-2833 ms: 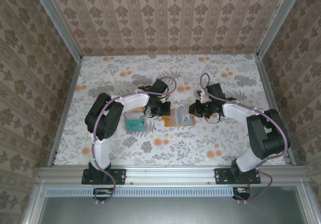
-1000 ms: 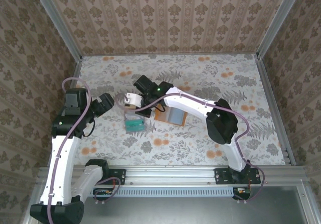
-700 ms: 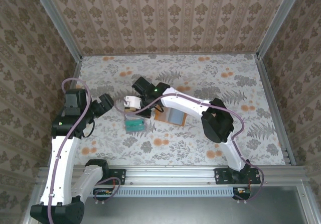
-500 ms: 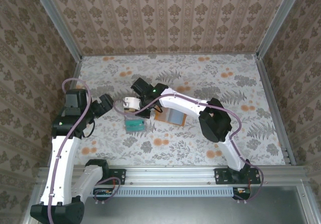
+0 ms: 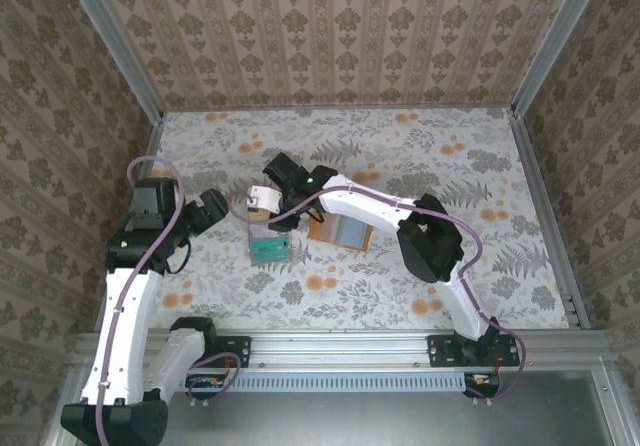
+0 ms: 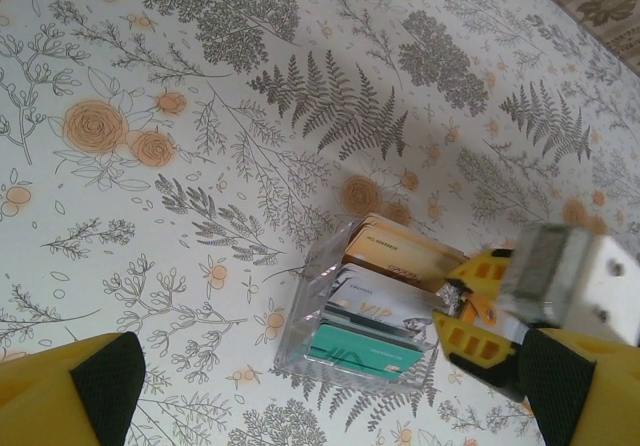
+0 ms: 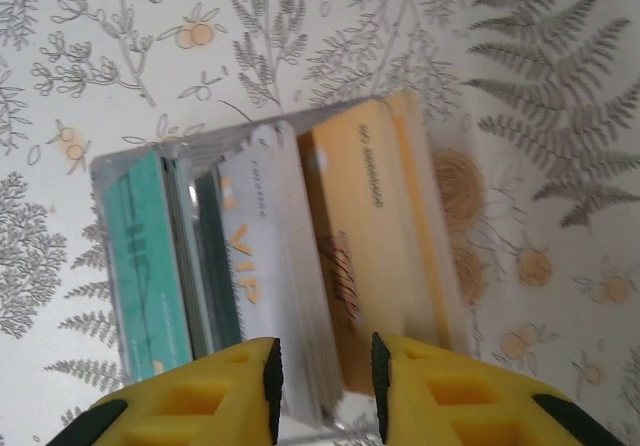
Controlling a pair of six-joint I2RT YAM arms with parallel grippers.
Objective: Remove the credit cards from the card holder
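Note:
The credit cards (image 7: 250,256) stand on edge in a clear plastic tray (image 6: 310,296): teal, dark, white "VIP" and beige ones. My right gripper (image 7: 322,381) is open right over their top edges, with the white and beige cards' edges in the gap between its yellow fingers. In the left wrist view the right gripper (image 6: 455,306) sits at the tray's right end. The card holder (image 5: 340,229), an orange-tan wallet lying open with its pale grey-blue inside up, is just right of the tray (image 5: 268,244). My left gripper (image 5: 212,211) hangs wide open, raised off to the tray's left.
The floral tablecloth (image 5: 400,156) spreads to metal rails (image 5: 340,341) at the front and papered walls on three sides. The right arm (image 5: 370,204) stretches across the middle, above the wallet.
The left arm has pulled back from the wallet and risen to the left. The right arm has swung across to the tray; its gripper is still moving and opening above the cards.

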